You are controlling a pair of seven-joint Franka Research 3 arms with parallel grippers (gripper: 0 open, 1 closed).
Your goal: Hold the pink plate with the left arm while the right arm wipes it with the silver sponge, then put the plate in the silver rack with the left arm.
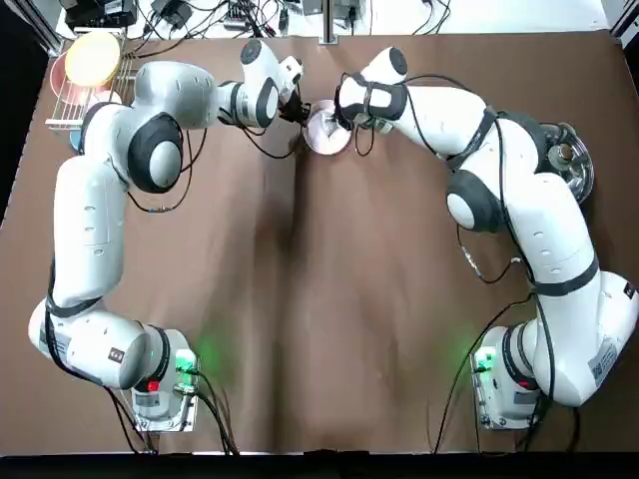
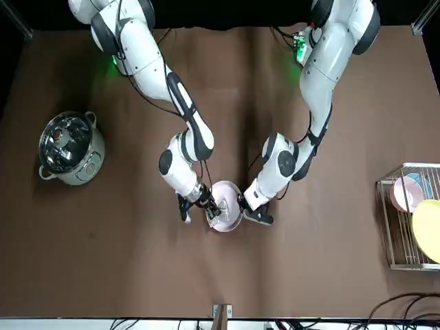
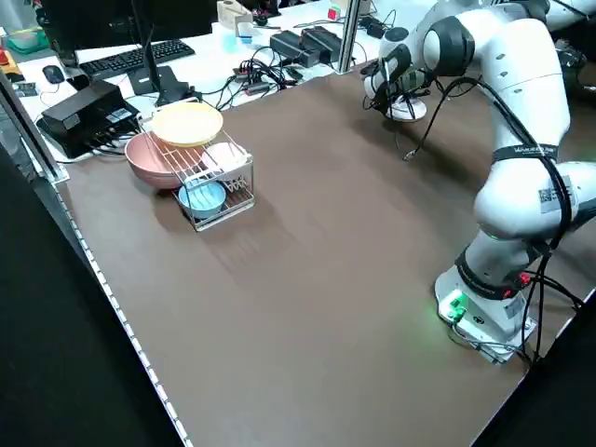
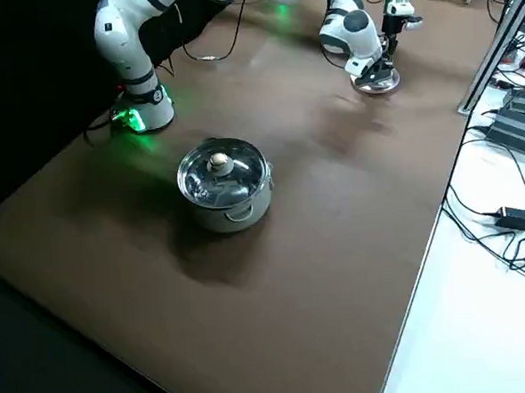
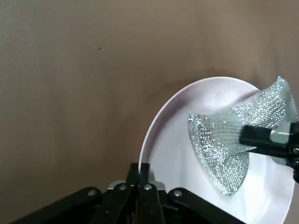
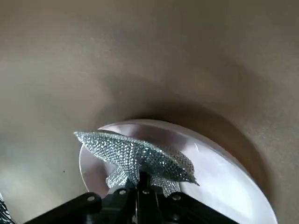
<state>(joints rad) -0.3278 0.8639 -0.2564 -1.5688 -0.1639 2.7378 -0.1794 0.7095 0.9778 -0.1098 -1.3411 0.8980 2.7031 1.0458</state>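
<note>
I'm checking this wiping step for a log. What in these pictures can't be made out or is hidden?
- Top view: most of the pink plate shows between both wrists; the left end effector and right end effector barely show.
- Wrist views: whether the silver sponge presses the plate or hangs just over it.
- Front view: the silver rack is cut off by the picture's edge.
- Right side view: the steel pot has its lid on, hiding its contents.

Pink plate is showing smooth, glossy glaze; silver sponge is glinting as coarse metallic mesh (sequin-like); table cover is looking matt brown; pot is gleaming polished steel.
</note>
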